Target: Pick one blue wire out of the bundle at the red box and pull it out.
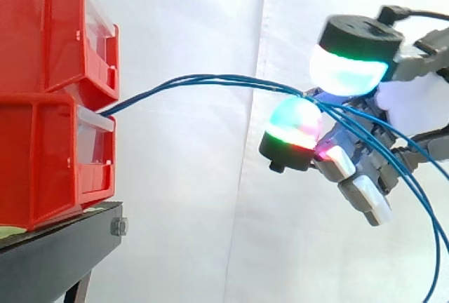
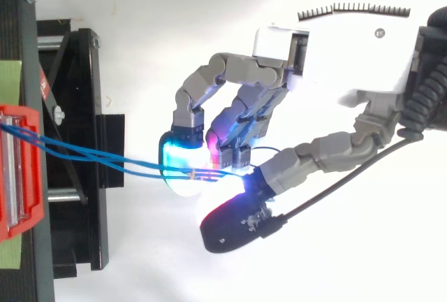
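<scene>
The blue wires [image 1: 210, 80] look thin, light and limp (probably slippery). The robot hand [image 2: 349, 57] pinches them mid-span between two fingertip pads, well apart from the red box [image 1: 49, 163].

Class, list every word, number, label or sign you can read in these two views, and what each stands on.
No text can be read.
The red bins, black stand, blue wires and hand carry no legible print.
A small red patch on the stand: too small to tell whether it holds print.
</scene>
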Robot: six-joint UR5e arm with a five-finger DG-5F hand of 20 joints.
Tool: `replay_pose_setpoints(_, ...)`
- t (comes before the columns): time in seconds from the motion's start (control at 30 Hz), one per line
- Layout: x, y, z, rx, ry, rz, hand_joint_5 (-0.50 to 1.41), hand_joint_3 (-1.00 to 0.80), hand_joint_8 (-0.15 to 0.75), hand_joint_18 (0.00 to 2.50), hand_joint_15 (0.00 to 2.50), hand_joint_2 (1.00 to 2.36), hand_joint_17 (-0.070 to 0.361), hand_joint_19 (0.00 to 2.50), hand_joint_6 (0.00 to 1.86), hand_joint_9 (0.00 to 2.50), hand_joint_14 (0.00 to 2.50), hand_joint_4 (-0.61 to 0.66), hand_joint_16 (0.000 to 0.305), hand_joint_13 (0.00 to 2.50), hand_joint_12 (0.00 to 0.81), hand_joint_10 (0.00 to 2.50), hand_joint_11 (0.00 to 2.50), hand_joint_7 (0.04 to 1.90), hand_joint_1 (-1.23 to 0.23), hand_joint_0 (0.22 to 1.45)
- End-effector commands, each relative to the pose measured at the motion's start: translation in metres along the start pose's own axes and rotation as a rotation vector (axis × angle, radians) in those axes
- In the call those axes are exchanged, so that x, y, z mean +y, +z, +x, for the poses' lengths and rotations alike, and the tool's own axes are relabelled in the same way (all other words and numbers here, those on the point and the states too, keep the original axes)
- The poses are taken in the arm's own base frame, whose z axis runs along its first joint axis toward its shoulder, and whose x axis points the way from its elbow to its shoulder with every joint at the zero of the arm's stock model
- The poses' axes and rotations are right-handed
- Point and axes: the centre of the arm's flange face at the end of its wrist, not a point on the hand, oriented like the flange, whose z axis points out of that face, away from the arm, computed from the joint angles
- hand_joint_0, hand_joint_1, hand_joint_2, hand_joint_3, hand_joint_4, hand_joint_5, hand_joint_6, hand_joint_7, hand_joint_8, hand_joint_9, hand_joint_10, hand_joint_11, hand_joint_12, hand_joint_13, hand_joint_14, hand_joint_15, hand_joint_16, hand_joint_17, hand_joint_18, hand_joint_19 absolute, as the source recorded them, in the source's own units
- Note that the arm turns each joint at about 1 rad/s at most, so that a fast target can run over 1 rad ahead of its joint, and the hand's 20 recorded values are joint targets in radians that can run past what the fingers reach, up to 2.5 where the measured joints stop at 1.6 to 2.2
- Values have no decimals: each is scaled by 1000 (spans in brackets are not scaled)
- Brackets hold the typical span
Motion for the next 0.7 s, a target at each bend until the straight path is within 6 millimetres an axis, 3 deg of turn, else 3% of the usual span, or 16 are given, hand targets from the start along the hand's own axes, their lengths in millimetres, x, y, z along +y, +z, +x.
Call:
replay_pose_setpoints(0.0, 0, 0, 0, 0, 0, 0, -218, -500, 315, 879, 626, 1000, 93, 606, 916, 1046, 22, 101, 41, 1001, 384, 14, 781, 797, -523, 521)
replay_pose_setpoints(0.17, 0, 0, 0, 0, 0, 0, -212, -500, 321, 855, 634, 1000, 85, 618, 923, 1064, 21, 68, 38, 1001, 369, 15, 809, 847, -590, 644)
replay_pose_setpoints(0.33, 1, 0, 0, 0, 0, -1, -213, -342, 332, 883, 631, 1013, 85, 598, 953, 1072, 23, -3, 38, 1008, 372, 14, 832, 867, -725, 690)
replay_pose_setpoints(0.4, 0, 0, 0, 0, 0, -1, -207, -392, 348, 895, 617, 1009, 85, 586, 960, 1105, 21, -110, 38, 1008, 365, 15, 832, 934, -757, 760)
replay_pose_setpoints(0.53, 0, 0, 0, 0, 0, 0, -211, -500, 330, 876, 614, 1000, 84, 608, 960, 1127, 22, -187, 37, 997, 358, 16, 841, 1137, -758, 814)
replay_pose_setpoints(0.57, 0, 0, 0, 0, 0, 0, -215, -500, 308, 887, 604, 1000, 85, 589, 966, 1128, 23, -216, 38, 997, 359, 16, 826, 1079, -755, 821)
replay_pose_setpoints(0.67, 0, 0, 0, 0, 0, 0, -217, -500, 248, 921, 595, 1000, 87, 558, 949, 1082, 22, -128, 39, 988, 355, 15, 795, 918, -779, 761)
